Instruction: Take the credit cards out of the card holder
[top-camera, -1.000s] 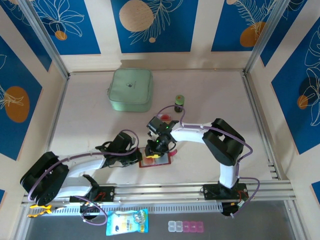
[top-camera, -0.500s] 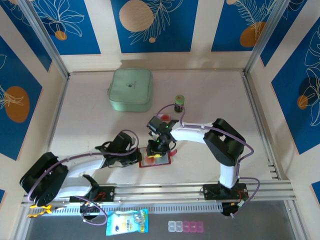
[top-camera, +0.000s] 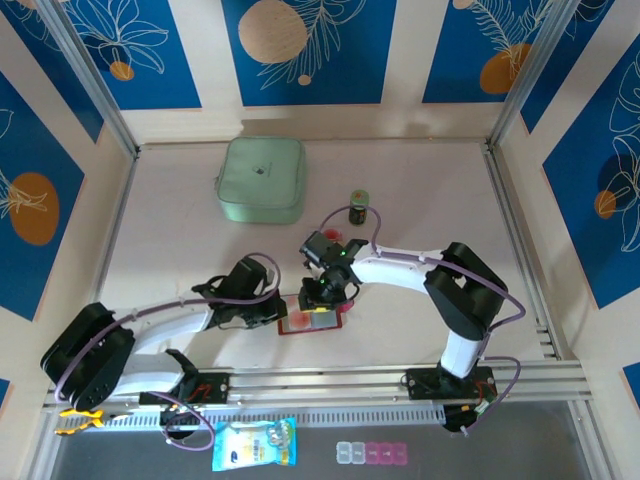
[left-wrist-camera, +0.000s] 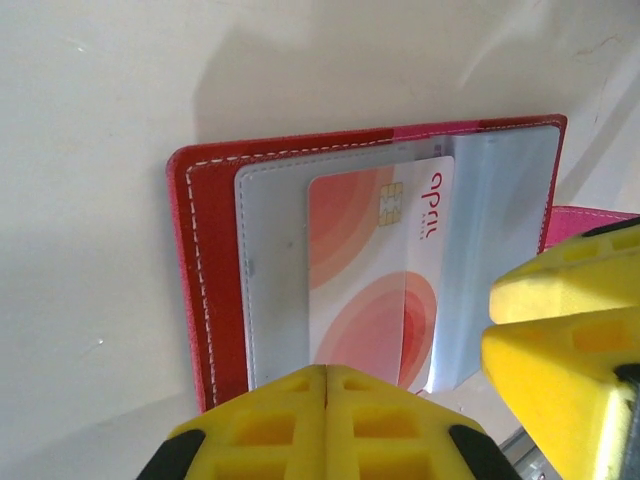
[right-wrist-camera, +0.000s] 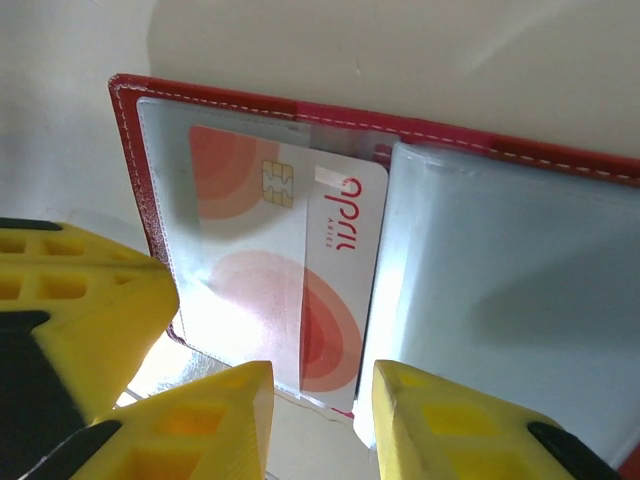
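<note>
Near the front edge of the table (top-camera: 430, 190) the card holder (top-camera: 310, 322) lies open. Left gripper (left-wrist-camera: 326, 400) pressed together over it, right gripper (right-wrist-camera: 320, 410) slightly spread at the credit card (right-wrist-camera: 290, 270). It could pinch the clear pocket (right-wrist-camera: 500, 280) too.

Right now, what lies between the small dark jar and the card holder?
In the top view, the right arm's wrist and the right tool stand between the jar and the card holder, the tool over the holder itself.
</note>
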